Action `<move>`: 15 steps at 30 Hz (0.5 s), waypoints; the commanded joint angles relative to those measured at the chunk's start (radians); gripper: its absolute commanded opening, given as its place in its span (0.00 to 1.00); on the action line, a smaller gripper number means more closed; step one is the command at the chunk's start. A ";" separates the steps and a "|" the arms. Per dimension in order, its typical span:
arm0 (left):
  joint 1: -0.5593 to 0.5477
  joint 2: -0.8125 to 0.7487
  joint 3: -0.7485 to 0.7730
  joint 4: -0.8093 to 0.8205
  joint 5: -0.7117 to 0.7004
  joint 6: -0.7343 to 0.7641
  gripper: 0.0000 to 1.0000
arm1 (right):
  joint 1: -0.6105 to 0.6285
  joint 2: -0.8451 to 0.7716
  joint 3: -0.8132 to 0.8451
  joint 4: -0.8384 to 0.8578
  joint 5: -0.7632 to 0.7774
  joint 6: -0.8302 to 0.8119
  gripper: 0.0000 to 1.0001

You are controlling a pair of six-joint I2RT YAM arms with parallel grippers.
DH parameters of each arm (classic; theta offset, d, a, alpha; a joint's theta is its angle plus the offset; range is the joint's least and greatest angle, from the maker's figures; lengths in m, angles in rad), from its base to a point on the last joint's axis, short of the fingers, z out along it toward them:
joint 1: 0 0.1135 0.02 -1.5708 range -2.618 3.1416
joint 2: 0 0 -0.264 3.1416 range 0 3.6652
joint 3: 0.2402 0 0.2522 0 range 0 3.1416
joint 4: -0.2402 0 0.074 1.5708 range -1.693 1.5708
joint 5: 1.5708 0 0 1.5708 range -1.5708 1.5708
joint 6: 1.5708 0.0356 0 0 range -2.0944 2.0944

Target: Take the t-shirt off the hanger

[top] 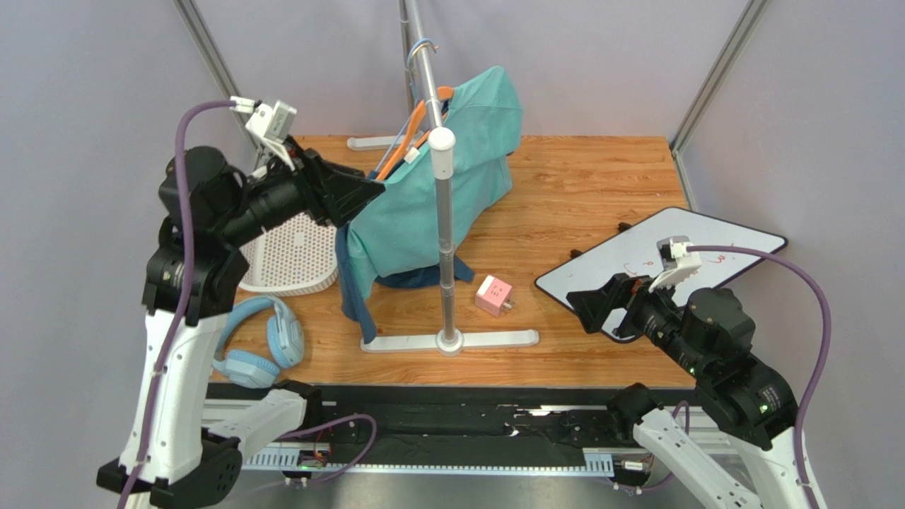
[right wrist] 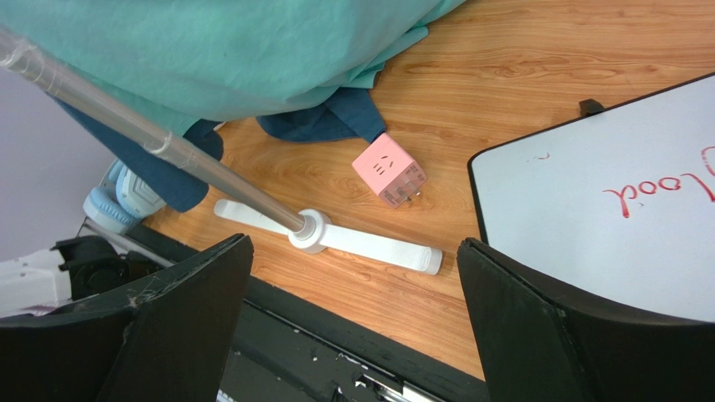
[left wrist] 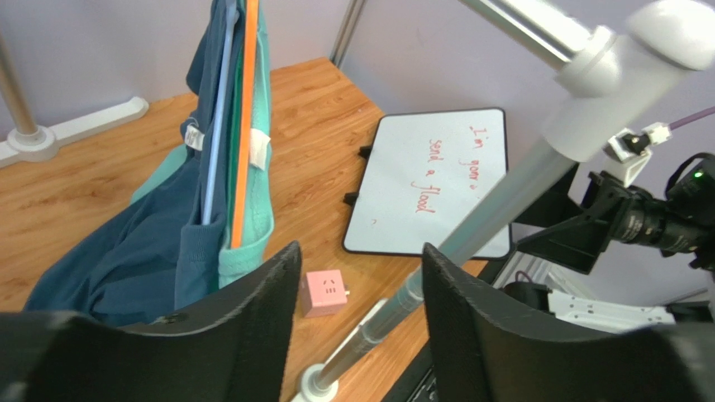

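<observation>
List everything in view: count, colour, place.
teal cotton t-shirt: 1, teal, hanging on the rack, mid table
orange hanger: 1, orange, inside the t-shirt
dark blue garment: 1, navy, hanging below the t-shirt
silver metal clothes rack: 1, silver and white, mid table
white perforated basket: 1, white, table's left side
light blue headphones: 1 pair, near left corner
pink cube adapter: 1, pink, right of the rack's near post
black-framed whiteboard: 1, white, red writing, table's right side
wooden table: 1, brown
left gripper: 1, black, open, at the t-shirt's left edge
right gripper: 1, black, open, over the whiteboard's near end
</observation>
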State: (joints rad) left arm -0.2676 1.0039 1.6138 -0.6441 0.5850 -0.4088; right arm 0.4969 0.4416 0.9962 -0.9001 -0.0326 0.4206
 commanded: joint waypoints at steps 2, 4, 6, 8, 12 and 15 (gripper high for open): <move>0.002 0.079 0.061 0.030 0.062 0.090 0.52 | 0.003 0.014 0.053 0.036 -0.128 -0.049 0.99; 0.002 0.107 0.066 0.047 0.064 0.105 0.48 | 0.003 0.008 0.059 0.038 -0.147 -0.049 0.99; 0.002 0.139 0.086 0.028 0.047 0.119 0.47 | 0.003 0.005 0.065 0.038 -0.159 -0.052 0.99; 0.002 0.162 0.103 0.009 0.016 0.146 0.47 | 0.003 -0.001 0.071 0.035 -0.161 -0.051 0.99; 0.002 0.208 0.132 -0.023 -0.002 0.176 0.49 | 0.003 -0.012 0.074 0.027 -0.162 -0.054 0.99; 0.002 0.229 0.129 -0.022 0.002 0.186 0.50 | 0.003 -0.018 0.068 0.024 -0.165 -0.054 0.99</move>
State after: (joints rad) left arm -0.2676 1.2179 1.7058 -0.6621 0.5930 -0.2790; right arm 0.4969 0.4374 1.0344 -0.9001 -0.1753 0.3897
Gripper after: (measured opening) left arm 0.495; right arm 0.993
